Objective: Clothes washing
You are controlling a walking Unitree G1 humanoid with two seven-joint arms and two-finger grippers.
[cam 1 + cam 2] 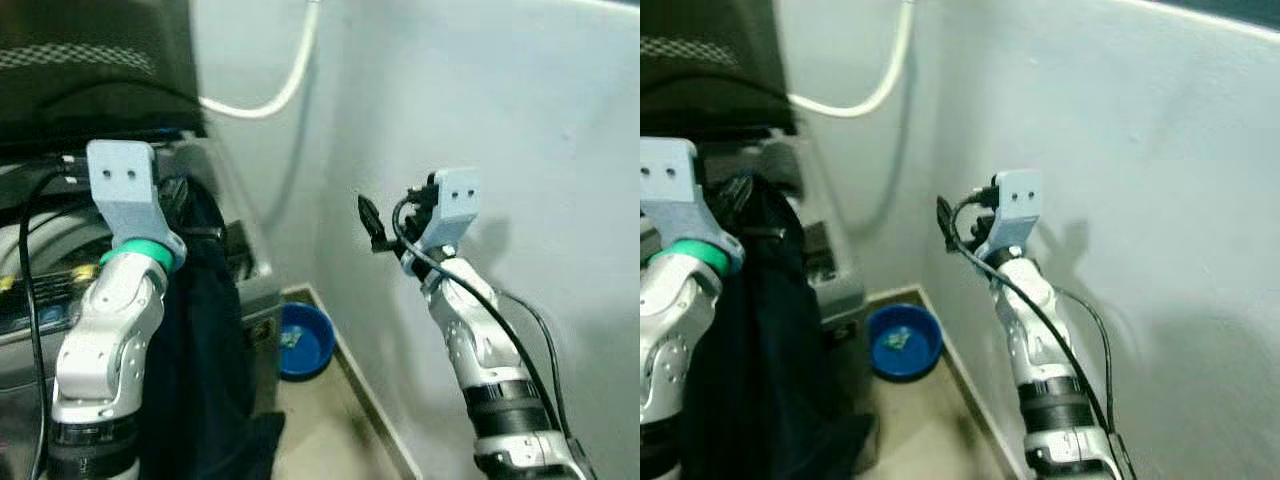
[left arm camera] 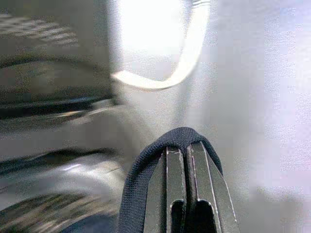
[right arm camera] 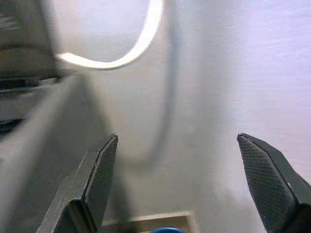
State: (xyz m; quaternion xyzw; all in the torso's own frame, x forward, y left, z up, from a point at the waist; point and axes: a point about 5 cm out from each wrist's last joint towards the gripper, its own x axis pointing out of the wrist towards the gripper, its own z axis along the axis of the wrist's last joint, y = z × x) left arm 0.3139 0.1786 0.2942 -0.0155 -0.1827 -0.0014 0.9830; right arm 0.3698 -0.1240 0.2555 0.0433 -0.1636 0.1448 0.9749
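Nearest the camera, two silver robot arms rise from the lower edge of the scene, one on each side. The left gripper [image 2: 185, 155] is raised beside the washing machine [image 1: 250, 285], and its two black fingers are pressed together on a fold of a dark navy garment [image 1: 205, 340]. The wrist view shows the cloth's hem looped over the closed fingertips. From there the garment hangs down in a long dark drape along the machine's front and side, reaching the floor [image 1: 330, 420] beside the left arm.

The right gripper [image 3: 177, 170] is lifted in open air close to the pale wall [image 1: 500, 120], well apart from the garment, and its fingers are spread wide with nothing between them. A black cable runs down along the right arm.

Beyond the arms, a round blue basin [image 1: 305, 340] sits on the beige floor in the corner, between the washing machine and the wall, with a small pale thing inside it that is too small to identify.

Farther back, a white hose [image 1: 285, 85] curves down the wall and bends towards the dark raised lid [image 1: 95, 60] of the machine
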